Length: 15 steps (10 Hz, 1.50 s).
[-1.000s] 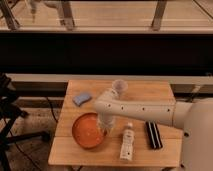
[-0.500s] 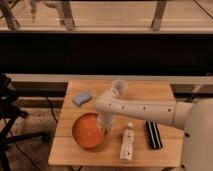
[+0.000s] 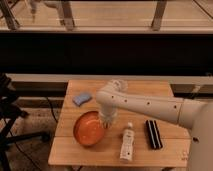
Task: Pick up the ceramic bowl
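gripper (image 3: 106,121) at the rim of the round, glossy ceramic bowl (image 3: 88,129)

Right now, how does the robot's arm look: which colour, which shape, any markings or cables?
The arm is off-white: thick, rounded, tube-like links with a smooth bulbous joint. A row of small dark dots runs along the long link. No loose cables show. The gripper, at the rim of the ceramic bowl, looks equally pale.
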### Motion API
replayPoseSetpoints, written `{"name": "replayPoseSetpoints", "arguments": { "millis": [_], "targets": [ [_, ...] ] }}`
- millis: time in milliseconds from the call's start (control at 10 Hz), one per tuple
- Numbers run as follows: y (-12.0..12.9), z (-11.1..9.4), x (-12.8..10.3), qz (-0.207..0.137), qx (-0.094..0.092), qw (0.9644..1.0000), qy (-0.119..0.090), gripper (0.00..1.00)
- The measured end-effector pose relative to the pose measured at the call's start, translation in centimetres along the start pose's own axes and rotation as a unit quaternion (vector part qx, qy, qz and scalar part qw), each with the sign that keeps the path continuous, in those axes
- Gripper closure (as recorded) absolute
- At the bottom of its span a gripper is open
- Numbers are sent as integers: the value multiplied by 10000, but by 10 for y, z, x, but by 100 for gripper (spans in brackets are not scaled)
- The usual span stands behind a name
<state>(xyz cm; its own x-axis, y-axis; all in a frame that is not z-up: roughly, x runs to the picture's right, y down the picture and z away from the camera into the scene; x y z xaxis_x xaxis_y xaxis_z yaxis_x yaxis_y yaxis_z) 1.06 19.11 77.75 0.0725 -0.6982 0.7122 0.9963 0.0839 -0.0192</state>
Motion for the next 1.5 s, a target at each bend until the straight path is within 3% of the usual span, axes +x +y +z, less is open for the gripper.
{"name": "replayPoseSetpoints", "arguments": {
  "millis": [300,900,1500],
  "targets": [
    [1,-16,16,19,-1,10000,0,100],
    [9,-40,25,-21,18,10000,41,100],
    [13,-46,25,-169,8,9999,30,100]
  ]
}}
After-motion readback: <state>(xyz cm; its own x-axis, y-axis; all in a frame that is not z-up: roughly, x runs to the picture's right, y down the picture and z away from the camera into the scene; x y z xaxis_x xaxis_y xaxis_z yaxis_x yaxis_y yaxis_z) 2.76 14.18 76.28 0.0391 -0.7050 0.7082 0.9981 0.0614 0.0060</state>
